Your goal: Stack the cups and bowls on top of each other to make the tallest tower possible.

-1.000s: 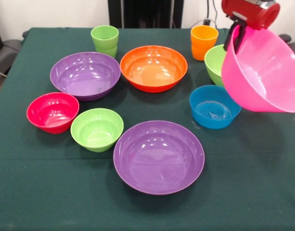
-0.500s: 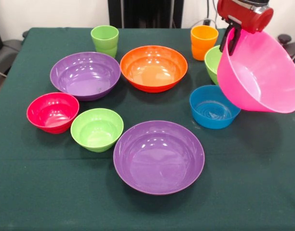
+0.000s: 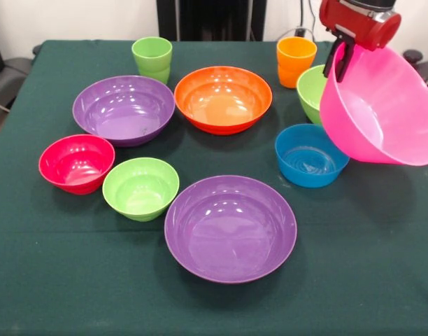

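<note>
My gripper (image 3: 340, 59) is shut on the far rim of the huge pink bowl (image 3: 382, 112), which hangs tilted above the table at the right, its mouth turned toward the camera. Under and behind it sit the small blue bowl (image 3: 308, 155) and a large lime green bowl (image 3: 312, 89), partly hidden by the pink one. A light green cup (image 3: 152, 57) and an orange cup (image 3: 296, 59) stand at the back. Two purple bowls (image 3: 123, 108) (image 3: 230, 227), a large orange bowl (image 3: 223, 98), a red bowl (image 3: 76, 162) and a small lime green bowl (image 3: 140, 187) rest apart on the cloth.
A dark green cloth (image 3: 60, 280) covers the table. All bowls stand open side up, none nested.
The pink bowl swung slightly left and then back to the right with the gripper, staying lifted and tilted. Nothing else moved.
</note>
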